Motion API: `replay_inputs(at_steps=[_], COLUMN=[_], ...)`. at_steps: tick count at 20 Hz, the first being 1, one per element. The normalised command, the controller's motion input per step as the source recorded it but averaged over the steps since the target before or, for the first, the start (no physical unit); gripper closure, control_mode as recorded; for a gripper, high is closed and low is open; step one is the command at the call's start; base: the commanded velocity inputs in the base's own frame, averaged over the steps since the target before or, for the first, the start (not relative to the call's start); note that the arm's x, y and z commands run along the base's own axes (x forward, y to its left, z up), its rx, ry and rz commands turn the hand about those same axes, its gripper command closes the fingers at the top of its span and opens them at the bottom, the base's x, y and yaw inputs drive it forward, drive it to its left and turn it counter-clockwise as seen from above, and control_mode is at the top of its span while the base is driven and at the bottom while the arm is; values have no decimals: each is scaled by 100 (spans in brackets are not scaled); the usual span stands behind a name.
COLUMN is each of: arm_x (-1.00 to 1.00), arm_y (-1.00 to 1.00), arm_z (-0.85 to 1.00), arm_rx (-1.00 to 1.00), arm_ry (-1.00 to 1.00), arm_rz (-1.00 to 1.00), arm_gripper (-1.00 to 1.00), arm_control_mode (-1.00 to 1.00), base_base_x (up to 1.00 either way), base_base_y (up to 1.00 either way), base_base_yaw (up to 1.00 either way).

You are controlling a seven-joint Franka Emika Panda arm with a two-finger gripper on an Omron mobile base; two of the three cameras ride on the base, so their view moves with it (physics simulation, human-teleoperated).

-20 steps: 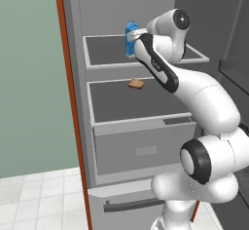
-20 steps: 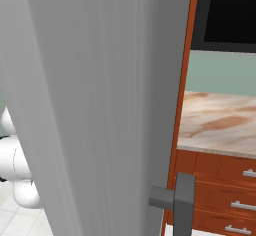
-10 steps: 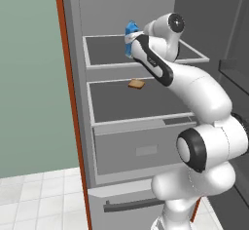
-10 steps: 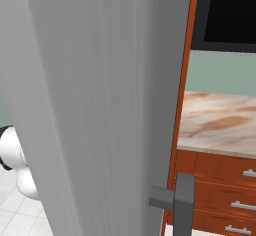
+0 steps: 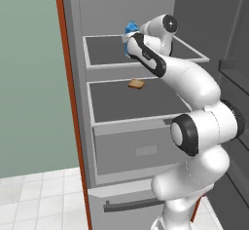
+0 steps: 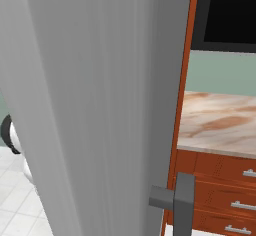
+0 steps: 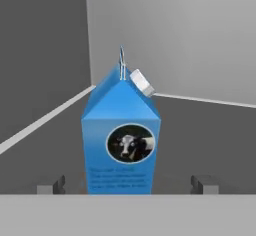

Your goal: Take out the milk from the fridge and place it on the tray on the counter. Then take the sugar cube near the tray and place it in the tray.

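— Since a second ago the arm has folded in closer to the fridge (image 5: 73,102): its elbow sits nearer the upper shelf (image 5: 112,53), and the gripper (image 5: 130,46) has pressed on toward the milk (image 5: 130,29). Nothing else inside has shifted.

— Where does the carton stand?

— Upright on the upper shelf, near the front edge, left of the middle, cow label (image 7: 130,143) facing the hand camera, white cap (image 7: 142,83) on the right slope of the gable. In the hand view the milk sits between the two fingertips (image 7: 51,186), a clear gap on each side, so the gripper is spread wide and holds nothing yet. A bread slice (image 5: 136,83) lies on the shelf below, well apart.

— And to the right?

— The open fridge door (image 6: 100,105) with its dark handle (image 6: 175,200), then the bench (image 6: 220,122) above red-brown drawers. I cannot see tray or sugar cube here.

— What could go wrong?

— If the gripper closes before reaching further in, I judge the fingers would catch only the front edges and the light carton might twist or tip over. Pushing too far could shove it toward the back.
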Motion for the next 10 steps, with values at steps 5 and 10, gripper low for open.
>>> replay_inputs(at_steps=[5, 10], arm_x=[41, 15], arm_y=[0, 3], arm_z=[-1, 0], arm_rx=[0, 0], arm_ry=[0, 0], arm_rz=[3, 2], arm_gripper=[-100, -100], arm_control_mode=[-100, -100], base_base_x=[0, 0], base_base_y=[0, 0], base_base_yaw=[0, 0])
